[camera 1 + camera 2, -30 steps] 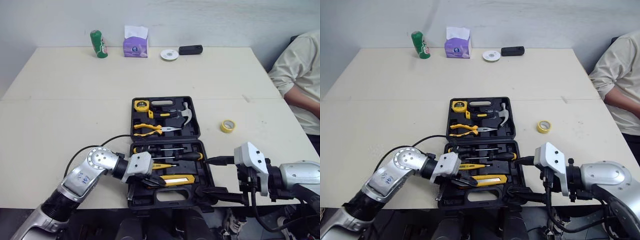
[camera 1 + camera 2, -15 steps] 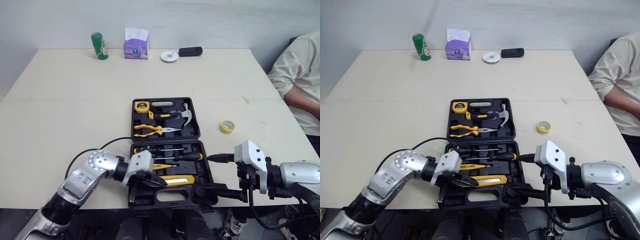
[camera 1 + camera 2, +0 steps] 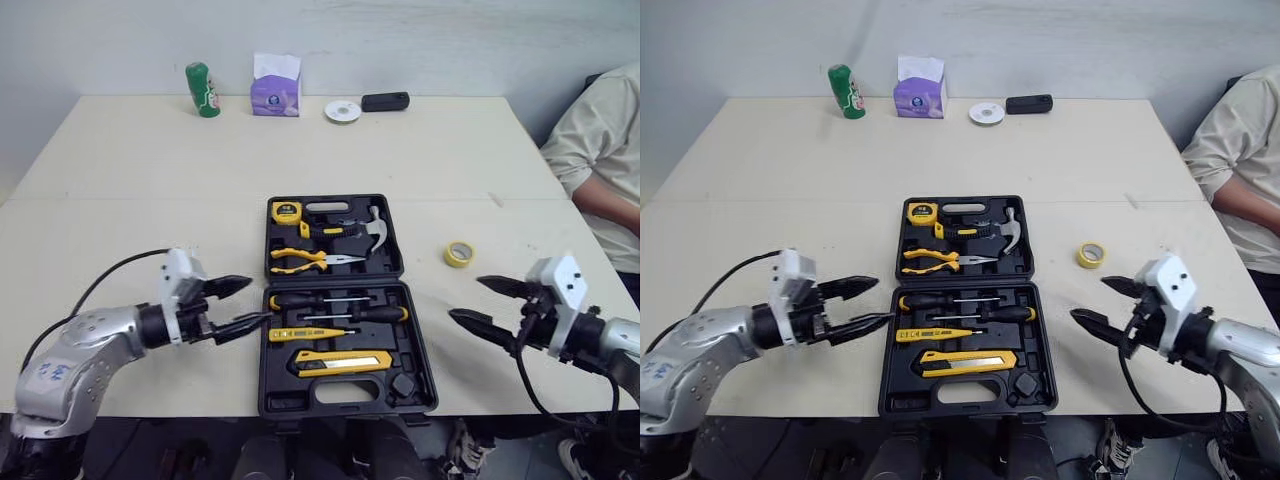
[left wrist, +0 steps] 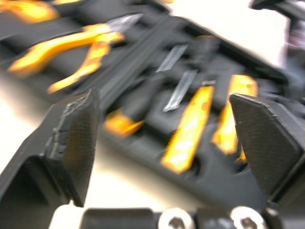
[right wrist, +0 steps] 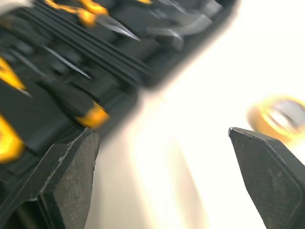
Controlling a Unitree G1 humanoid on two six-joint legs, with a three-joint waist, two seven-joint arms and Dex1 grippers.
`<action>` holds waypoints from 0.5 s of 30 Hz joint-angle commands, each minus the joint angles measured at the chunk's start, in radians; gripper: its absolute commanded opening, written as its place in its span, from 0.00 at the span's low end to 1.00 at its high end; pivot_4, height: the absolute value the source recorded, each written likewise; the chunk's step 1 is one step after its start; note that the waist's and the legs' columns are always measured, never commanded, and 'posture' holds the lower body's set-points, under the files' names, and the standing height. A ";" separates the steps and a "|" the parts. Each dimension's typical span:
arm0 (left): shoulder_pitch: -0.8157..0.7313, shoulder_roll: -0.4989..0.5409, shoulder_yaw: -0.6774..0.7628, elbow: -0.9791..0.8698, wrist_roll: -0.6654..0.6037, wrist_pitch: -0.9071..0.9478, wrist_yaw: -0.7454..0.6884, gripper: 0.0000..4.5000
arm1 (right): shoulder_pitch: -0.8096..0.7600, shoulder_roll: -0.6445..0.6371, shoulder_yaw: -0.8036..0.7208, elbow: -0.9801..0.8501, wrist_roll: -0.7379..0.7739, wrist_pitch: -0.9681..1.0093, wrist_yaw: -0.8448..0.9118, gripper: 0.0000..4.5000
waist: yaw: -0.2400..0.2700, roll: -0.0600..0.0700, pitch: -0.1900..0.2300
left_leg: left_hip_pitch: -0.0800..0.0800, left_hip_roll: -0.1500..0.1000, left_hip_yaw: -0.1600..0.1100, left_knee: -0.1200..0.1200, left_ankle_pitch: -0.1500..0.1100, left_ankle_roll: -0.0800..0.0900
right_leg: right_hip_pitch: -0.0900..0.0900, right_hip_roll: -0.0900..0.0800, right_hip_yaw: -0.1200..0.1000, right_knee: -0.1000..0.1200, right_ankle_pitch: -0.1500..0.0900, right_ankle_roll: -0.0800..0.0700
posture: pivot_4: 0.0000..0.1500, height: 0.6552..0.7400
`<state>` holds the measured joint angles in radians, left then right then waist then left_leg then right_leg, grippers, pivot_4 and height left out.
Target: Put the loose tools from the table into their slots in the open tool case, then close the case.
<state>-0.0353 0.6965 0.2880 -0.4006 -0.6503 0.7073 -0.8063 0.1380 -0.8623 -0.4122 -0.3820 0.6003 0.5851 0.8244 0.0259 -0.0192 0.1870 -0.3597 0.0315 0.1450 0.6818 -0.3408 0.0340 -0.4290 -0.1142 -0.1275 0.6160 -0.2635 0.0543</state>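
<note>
While the tool case [image 3: 275,395] lies open on the worktop [image 3: 150,180], slots apparently full, tape roll [image 3: 457,253] lies loose right of it | left wrist: left hand [image 4: 164,100] wide, beside case | right wrist: right hand [image 5: 162,133] wide, near tape roll; closing not yet done

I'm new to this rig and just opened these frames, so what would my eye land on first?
The open tool case sits in the middle of the table, its slots holding yellow-handled tools such as the pliers. The left gripper and right gripper flank it, both open and empty, tips pointing inward. A yellow tape roll lies loose to the case's right.
</note>
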 commanded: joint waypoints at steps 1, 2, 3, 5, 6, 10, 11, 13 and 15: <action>0.061 0.033 0.142 0.069 0.024 -0.066 0.004 1.00 | 0.036 -0.030 -0.141 0.093 -0.032 -0.061 0.037 1.00 | 0.000 0.000 0.000 | 0.000 0.000 0.000 0.000 0.000 0.000 | 0.000 0.000 0.000 0.000 0.000 0.000 | 1.00 0.86; 0.079 0.040 0.164 0.090 0.038 -0.089 0.000 1.00 | 0.047 -0.037 -0.162 0.120 -0.043 -0.073 0.050 1.00 | 0.000 0.000 0.000 | 0.000 0.000 0.000 0.000 -0.001 0.000 | 0.000 0.000 0.000 0.000 0.000 0.000 | 1.00 0.86; 0.095 0.049 0.182 0.111 0.051 -0.111 -0.003 1.00 | 0.057 -0.045 -0.182 0.149 -0.052 -0.085 0.063 1.00 | -0.001 0.000 0.000 | 0.000 0.000 0.000 -0.001 -0.001 0.000 | 0.000 0.000 0.000 0.000 0.000 -0.001 | 1.00 0.86; 0.126 0.066 0.226 0.152 0.062 -0.142 -0.016 1.00 | 0.079 -0.066 -0.222 0.214 -0.075 -0.115 0.090 1.00 | -0.002 0.000 0.000 | 0.000 0.000 0.000 -0.001 -0.001 0.000 | -0.001 0.000 0.000 -0.001 -0.001 -0.001 | 1.00 0.86; 0.142 0.077 0.246 0.169 0.065 -0.152 -0.025 1.00 | 0.087 -0.078 -0.242 0.245 -0.084 -0.125 0.104 1.00 | -0.002 0.000 0.000 | 0.000 0.001 0.000 -0.001 -0.002 0.001 | -0.001 0.000 0.000 -0.001 -0.001 -0.001 | 1.00 0.86; 0.177 0.108 0.289 0.207 0.069 -0.172 -0.049 1.00 | 0.094 -0.118 -0.281 0.349 -0.123 -0.170 0.139 1.00 | -0.003 0.001 0.001 | 0.001 0.001 0.001 -0.001 -0.008 0.000 | -0.001 0.000 0.000 -0.001 -0.001 -0.002 | 1.00 0.86; 0.178 0.114 0.294 0.215 0.067 -0.170 -0.053 1.00 | 0.089 -0.123 -0.287 0.366 -0.126 -0.175 0.144 1.00 | -0.003 0.001 0.001 | 0.001 0.001 0.001 -0.001 -0.008 -0.001 | -0.001 0.000 0.000 -0.001 -0.001 -0.002 | 1.00 0.86; 0.168 0.126 0.291 0.230 0.068 -0.169 -0.058 1.00 | 0.081 -0.126 -0.295 0.373 -0.112 -0.177 0.163 1.00 | -0.003 0.001 0.001 | 0.001 0.001 0.001 -0.001 -0.009 -0.001 | -0.002 0.000 0.000 -0.001 -0.001 -0.002 | 1.00 0.86; 0.143 0.133 0.272 0.229 0.063 -0.163 -0.059 1.00 | 0.069 -0.124 -0.292 0.355 -0.091 -0.165 0.186 1.00 | -0.003 0.002 0.001 | 0.001 0.002 0.001 -0.001 -0.009 -0.001 | -0.002 0.000 0.000 -0.001 -0.001 -0.002 | 1.00 0.86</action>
<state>0.1242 0.8103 0.5492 -0.1663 -0.5825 0.5539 -0.8568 0.2167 -0.9718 -0.6736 -0.0033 0.4848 0.4292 0.9876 0.0231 -0.0173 0.1881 -0.3592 0.0332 0.1456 0.6803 -0.3495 0.0329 -0.4307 -0.1143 -0.1273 0.6149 -0.2646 0.0523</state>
